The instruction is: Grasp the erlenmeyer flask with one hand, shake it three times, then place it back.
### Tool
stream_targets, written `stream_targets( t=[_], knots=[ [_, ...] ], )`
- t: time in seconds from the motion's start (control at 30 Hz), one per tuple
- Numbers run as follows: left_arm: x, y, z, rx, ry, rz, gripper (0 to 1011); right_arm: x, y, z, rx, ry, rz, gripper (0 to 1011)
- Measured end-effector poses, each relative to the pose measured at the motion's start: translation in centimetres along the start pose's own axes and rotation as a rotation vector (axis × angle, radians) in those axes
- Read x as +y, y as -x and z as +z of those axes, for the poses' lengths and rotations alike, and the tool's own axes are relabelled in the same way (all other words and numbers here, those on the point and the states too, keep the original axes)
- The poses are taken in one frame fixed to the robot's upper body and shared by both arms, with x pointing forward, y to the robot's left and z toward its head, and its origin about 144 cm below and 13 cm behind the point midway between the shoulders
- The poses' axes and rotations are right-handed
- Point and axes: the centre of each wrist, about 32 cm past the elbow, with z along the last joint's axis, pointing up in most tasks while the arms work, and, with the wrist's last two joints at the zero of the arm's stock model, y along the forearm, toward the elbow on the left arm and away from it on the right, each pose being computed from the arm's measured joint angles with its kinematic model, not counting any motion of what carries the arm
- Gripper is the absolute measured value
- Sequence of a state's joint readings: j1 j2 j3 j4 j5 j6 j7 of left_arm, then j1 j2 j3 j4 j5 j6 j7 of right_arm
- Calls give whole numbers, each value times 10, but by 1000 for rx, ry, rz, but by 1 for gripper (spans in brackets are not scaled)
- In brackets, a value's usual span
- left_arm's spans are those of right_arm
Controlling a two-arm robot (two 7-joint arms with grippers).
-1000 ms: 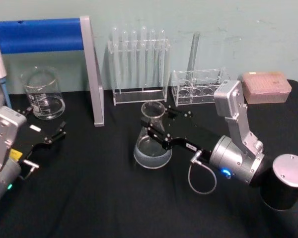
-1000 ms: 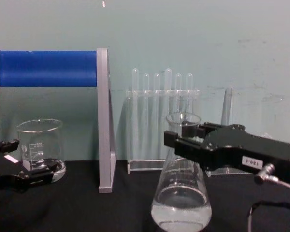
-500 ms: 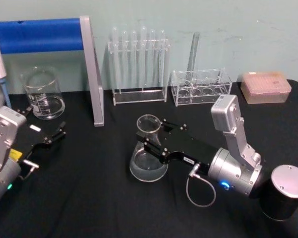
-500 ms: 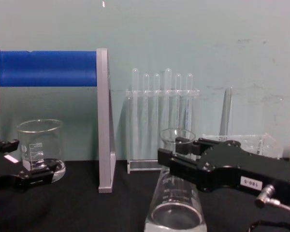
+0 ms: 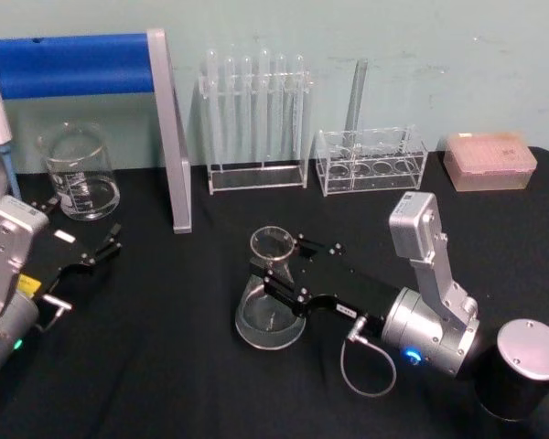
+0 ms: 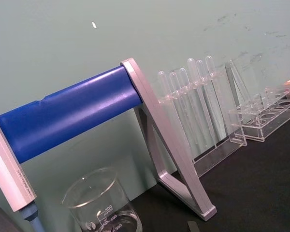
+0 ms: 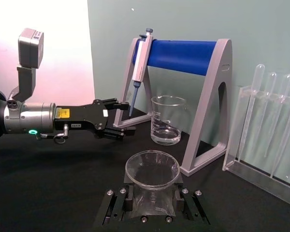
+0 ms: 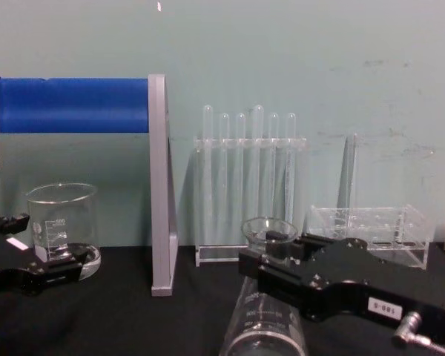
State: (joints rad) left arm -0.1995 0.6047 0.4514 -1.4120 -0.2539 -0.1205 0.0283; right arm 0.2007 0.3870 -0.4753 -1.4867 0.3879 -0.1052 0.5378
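Flask (image 5: pixel 273 297) near the middle of the black tabletop (image 5: pixel 165 366), neck clamped between the two flat fingers of the right end effector (image 5: pixel 276 272), which reaches in from the right edge. The flask leans a little, its open rim facing up and its wide base toward the front edge; whether the base touches the cloth cannot be told. In the chest view the rim (image 8: pixel 268 228) shows just above the black fingers (image 8: pixel 282 278), with the cone running down out of the bottom of the picture. The right wrist view looks into the flask mouth (image 7: pixel 152 169), held from both sides.

Left end effector (image 5: pixel 96 253) is parked low near the left edge, well apart from the flask, fingers wide apart and grasping nothing — the same shows from across the tabletop in the right wrist view (image 7: pixel 117 129).

Along the back edge: a beaker (image 5: pixel 78 171) at the left, a stand (image 5: pixel 169 128) with a blue bar and grey legs beside it, a pipette (image 7: pixel 141 72) hanging at its far left end, then a test tube rack (image 5: pixel 256 119), a second clear rack (image 5: pixel 371 160) and a pink tip box (image 5: pixel 489 160) toward the back right corner.
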Motion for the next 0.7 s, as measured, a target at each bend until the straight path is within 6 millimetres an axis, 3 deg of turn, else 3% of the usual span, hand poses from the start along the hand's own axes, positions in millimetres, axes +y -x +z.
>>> stream_targets(
  t=[0.7],
  knots=[
    [0, 0, 0, 0, 0, 0, 1001, -2, 2, -15, 28, 3, 17, 456]
  ],
)
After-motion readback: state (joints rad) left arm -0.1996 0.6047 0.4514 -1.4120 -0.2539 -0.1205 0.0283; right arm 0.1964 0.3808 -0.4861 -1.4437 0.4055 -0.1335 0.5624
